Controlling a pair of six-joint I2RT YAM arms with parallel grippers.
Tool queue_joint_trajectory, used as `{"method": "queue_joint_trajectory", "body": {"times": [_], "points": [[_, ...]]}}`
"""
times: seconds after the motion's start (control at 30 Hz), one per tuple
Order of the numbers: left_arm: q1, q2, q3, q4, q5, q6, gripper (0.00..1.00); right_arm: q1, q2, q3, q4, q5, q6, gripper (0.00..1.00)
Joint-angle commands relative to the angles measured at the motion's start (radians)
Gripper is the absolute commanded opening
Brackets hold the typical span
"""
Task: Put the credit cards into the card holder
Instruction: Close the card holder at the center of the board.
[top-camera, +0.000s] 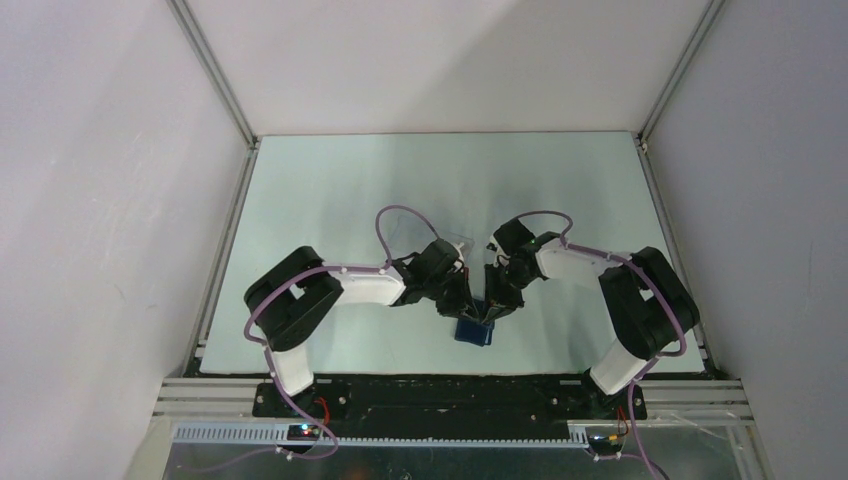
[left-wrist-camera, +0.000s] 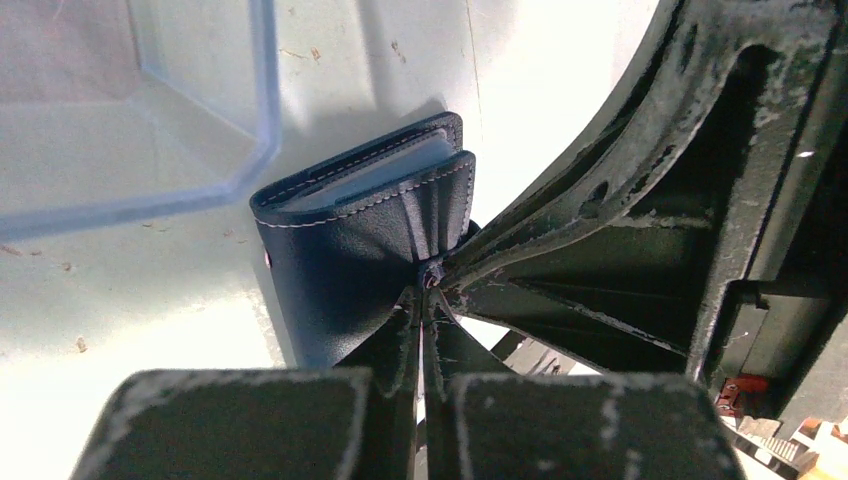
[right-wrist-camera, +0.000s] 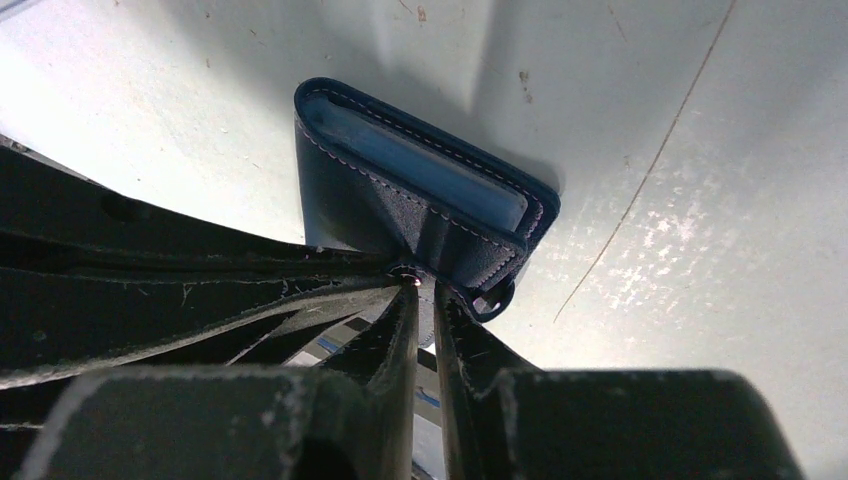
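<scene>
Pale bench (top-camera: 330, 200) inside white-walled booth. Card holder (top-camera: 472, 331) at lower centre of top view, folded, pinched from both sides: left gripper (left-wrist-camera: 422, 295) clamped on its dark cover, right gripper (right-wrist-camera: 418, 280) closed at its snap strap. Step judged: opening holder; next move calls for drawing flaps apart. Only wrist views show light-blue inner faces (right-wrist-camera: 420, 170). Left wrist view adds clear bluish-edged piece (left-wrist-camera: 150, 120) at upper left; card or not, cannot tell.

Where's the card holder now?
In the top view the card holder sits near the table's front centre, pinched between the left gripper and the right gripper.
</scene>
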Motion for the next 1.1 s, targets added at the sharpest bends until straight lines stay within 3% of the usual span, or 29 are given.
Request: {"method": "queue_joint_trajectory", "body": {"times": [0.0,0.2,0.3,0.47,0.67,0.87,1.07], "points": [[-0.003,-0.035,0.013,-0.046,-0.067,0.028,0.00,-0.001,-0.013,-0.032,0.017,0.033,-0.023,0.17],[-0.003,-0.049,0.079,-0.151,-0.084,0.068,0.00,-0.029,-0.093,-0.032,0.028,0.006,-0.028,0.21],[-0.003,-0.033,0.092,-0.160,-0.074,0.070,0.00,-0.038,-0.123,-0.032,0.030,0.003,-0.025,0.34],[-0.005,-0.031,0.096,-0.172,-0.085,0.074,0.00,-0.048,-0.135,-0.032,0.027,0.004,-0.028,0.39],[-0.005,-0.009,0.099,-0.176,-0.076,0.081,0.00,-0.045,-0.126,-0.032,0.035,-0.004,-0.023,0.31],[-0.013,0.008,0.112,-0.220,-0.099,0.090,0.00,-0.025,-0.085,-0.032,0.062,-0.013,-0.013,0.14],[-0.029,0.031,0.125,-0.258,-0.131,0.095,0.00,0.006,-0.027,-0.032,0.097,0.005,0.003,0.09]]}}
